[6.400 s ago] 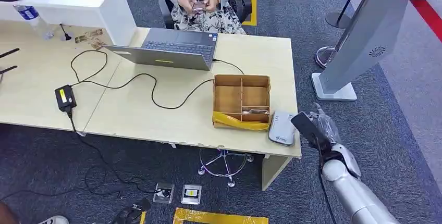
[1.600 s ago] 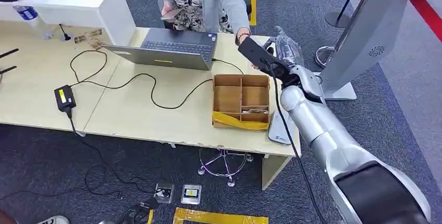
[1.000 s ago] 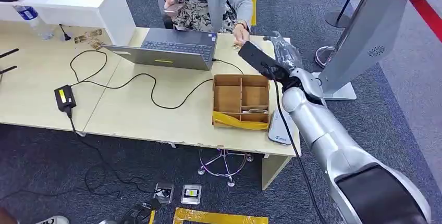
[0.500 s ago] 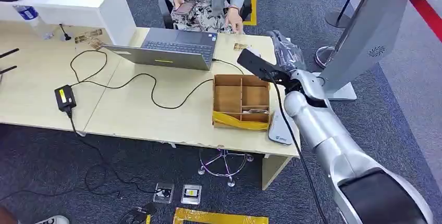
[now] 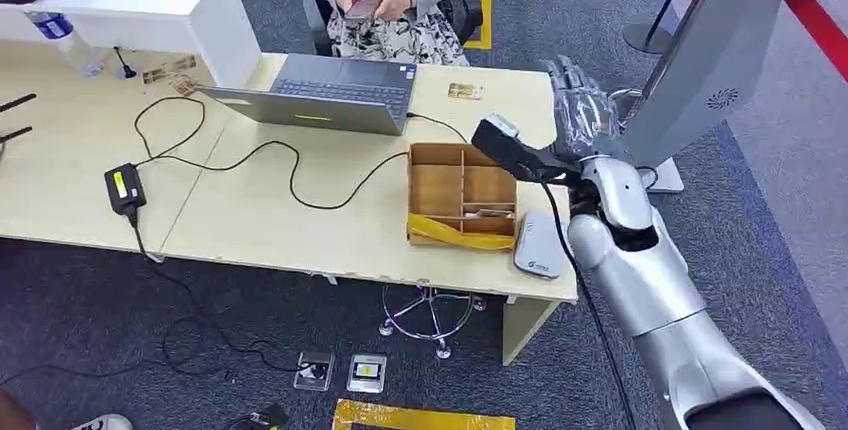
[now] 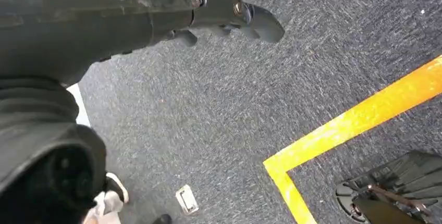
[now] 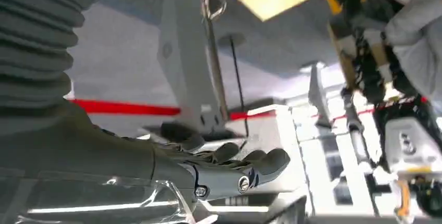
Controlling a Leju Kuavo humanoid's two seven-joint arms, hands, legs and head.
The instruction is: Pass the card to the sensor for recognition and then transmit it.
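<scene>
Judging handover done: card (image 5: 463,91) lies on desk (image 5: 250,215) at twelve o'clock of divided box (image 5: 463,193), my right hand (image 5: 580,110) released, fingers spread, holding nothing; nothing left.

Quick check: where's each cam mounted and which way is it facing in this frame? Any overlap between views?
Head view: high on the body, facing forward and down at the desk, box and card; the right arm with its robot hand shows.
Left wrist view: behind the left robot hand, facing down at carpet and yellow tape.
Right wrist view: behind the right robot hand, facing the grey kiosk.
Shared: head and right wrist views both show the right robot hand and kiosk.
</scene>
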